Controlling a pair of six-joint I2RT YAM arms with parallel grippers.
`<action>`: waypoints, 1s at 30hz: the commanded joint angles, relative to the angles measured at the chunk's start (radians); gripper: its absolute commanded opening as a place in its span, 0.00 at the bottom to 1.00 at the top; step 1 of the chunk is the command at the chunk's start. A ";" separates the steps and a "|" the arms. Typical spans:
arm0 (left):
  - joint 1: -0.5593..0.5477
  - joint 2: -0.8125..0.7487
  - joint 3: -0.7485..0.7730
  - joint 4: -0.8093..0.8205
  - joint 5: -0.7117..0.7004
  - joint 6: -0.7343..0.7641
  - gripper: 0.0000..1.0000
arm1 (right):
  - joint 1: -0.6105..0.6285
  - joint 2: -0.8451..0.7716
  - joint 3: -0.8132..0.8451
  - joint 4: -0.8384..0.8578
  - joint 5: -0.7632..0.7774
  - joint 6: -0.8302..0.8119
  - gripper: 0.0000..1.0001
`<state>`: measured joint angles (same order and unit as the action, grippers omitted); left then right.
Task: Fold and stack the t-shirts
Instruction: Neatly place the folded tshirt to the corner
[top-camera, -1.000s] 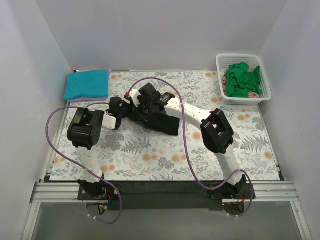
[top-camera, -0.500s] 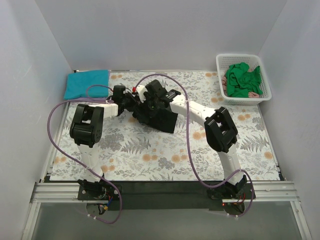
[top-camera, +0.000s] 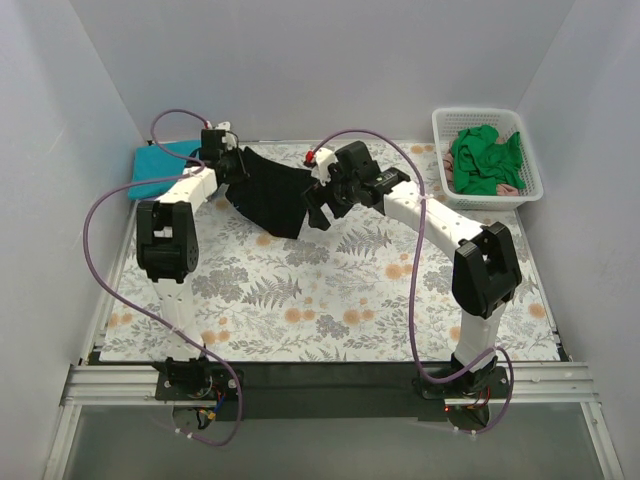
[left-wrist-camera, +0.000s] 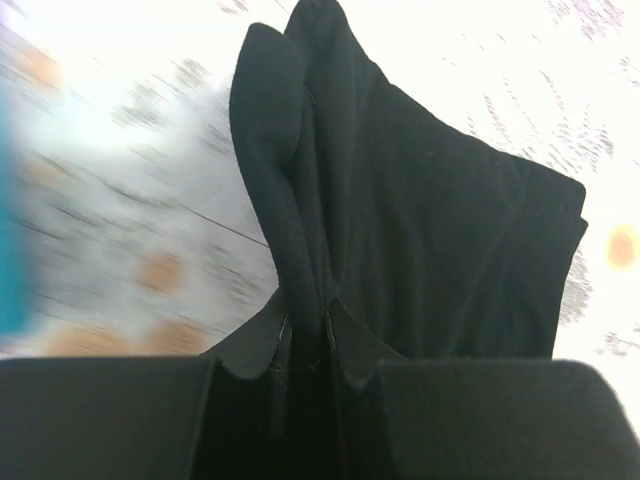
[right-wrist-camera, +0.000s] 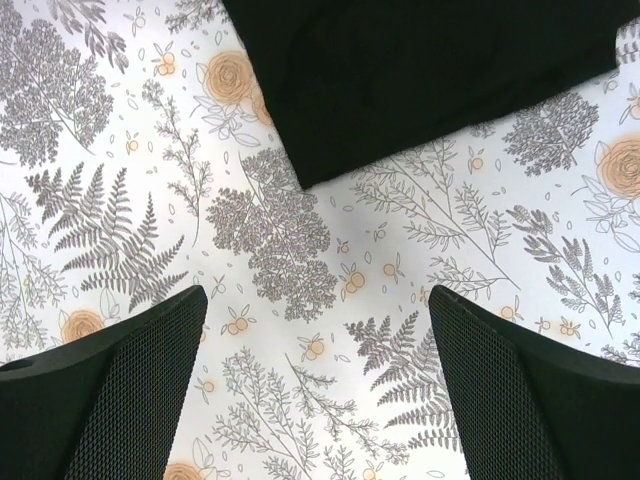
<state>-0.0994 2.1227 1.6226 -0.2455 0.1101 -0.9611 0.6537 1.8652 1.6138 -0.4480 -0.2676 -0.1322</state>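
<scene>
A folded black t-shirt (top-camera: 272, 192) hangs partly lifted over the far-left part of the floral cover. My left gripper (top-camera: 232, 170) is shut on a bunched edge of it; in the left wrist view the black t-shirt (left-wrist-camera: 430, 230) runs up from between the fingers (left-wrist-camera: 250, 350). My right gripper (top-camera: 320, 210) is just right of the shirt, open and holding nothing. In the right wrist view its fingers (right-wrist-camera: 120, 400) stand wide apart over bare cover, with the black t-shirt's corner (right-wrist-camera: 420, 70) beyond them. A folded teal t-shirt (top-camera: 155, 172) lies at the far left corner. Green t-shirts (top-camera: 485, 160) fill the basket.
The white lattice basket (top-camera: 478, 112) stands at the far right corner. White walls close in the left, back and right sides. Purple cables loop from both arms. A teal strip (left-wrist-camera: 8, 220) shows at the left edge of the left wrist view.
The left gripper shut on the black shirt and carried it to the far left, towards the teal shirt. The right gripper opened, let the shirt go and moved farther back.
</scene>
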 joint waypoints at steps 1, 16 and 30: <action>0.067 -0.007 0.109 -0.044 -0.012 0.185 0.00 | 0.001 -0.026 -0.025 0.002 -0.021 -0.014 0.98; 0.167 0.132 0.520 -0.069 0.022 0.366 0.00 | 0.000 -0.035 -0.058 0.003 -0.033 -0.023 0.98; 0.167 0.040 0.563 -0.086 -0.006 0.423 0.00 | 0.001 -0.024 -0.058 0.002 -0.058 -0.017 0.98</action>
<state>0.0685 2.2776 2.1273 -0.3466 0.1135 -0.5716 0.6544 1.8618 1.5475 -0.4545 -0.2989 -0.1421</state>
